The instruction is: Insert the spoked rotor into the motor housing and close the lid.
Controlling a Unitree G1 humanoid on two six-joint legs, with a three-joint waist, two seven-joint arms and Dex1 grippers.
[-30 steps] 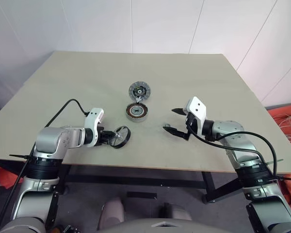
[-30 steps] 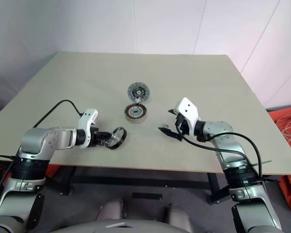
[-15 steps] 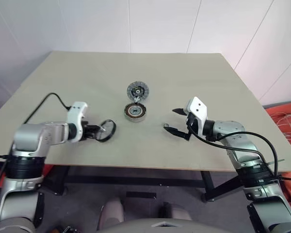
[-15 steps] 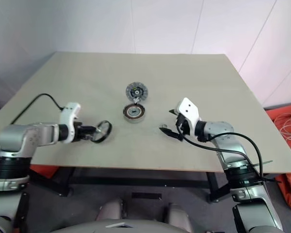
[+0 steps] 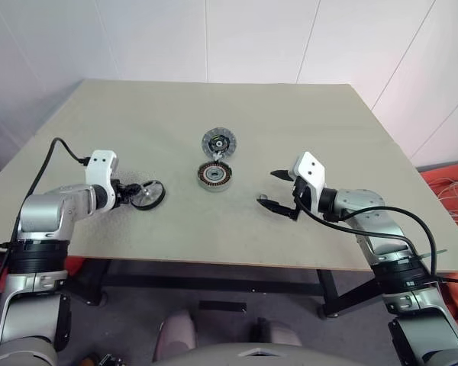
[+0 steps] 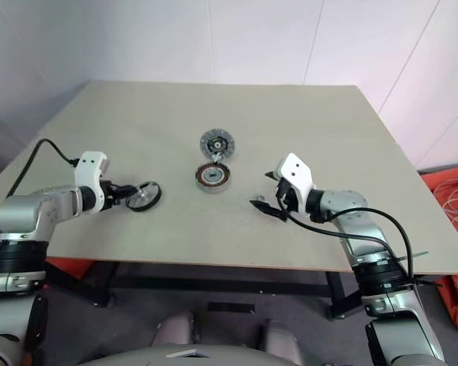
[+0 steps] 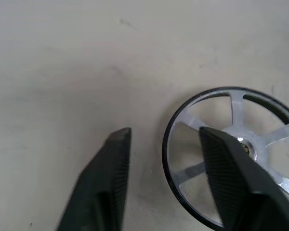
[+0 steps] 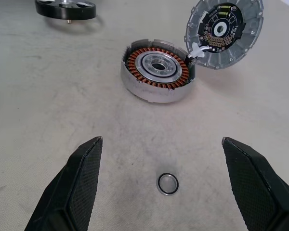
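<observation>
The spoked rotor (image 5: 147, 194), a shiny silver disc with a dark rim, rests on the table at the left. My left gripper (image 5: 131, 195) is open at it. In the left wrist view its fingers (image 7: 111, 173) straddle the rim of the rotor (image 7: 260, 144), one outside and one over the spokes. The motor housing (image 5: 214, 177), with copper windings, sits mid-table. The lid (image 5: 219, 142) lies just behind the housing, at its rim. My right gripper (image 5: 271, 189) hovers wide open to the right of the housing (image 8: 158, 72) with nothing between its fingers.
A small dark ring (image 8: 167, 183) lies on the table under my right gripper. The beige table (image 5: 305, 114) has bare room around the parts. Its front edge runs under both forearms.
My left arm carried the rotor leftward, away from the housing, and its jaws opened. The rotor now rests on the table. The right arm has not moved.
</observation>
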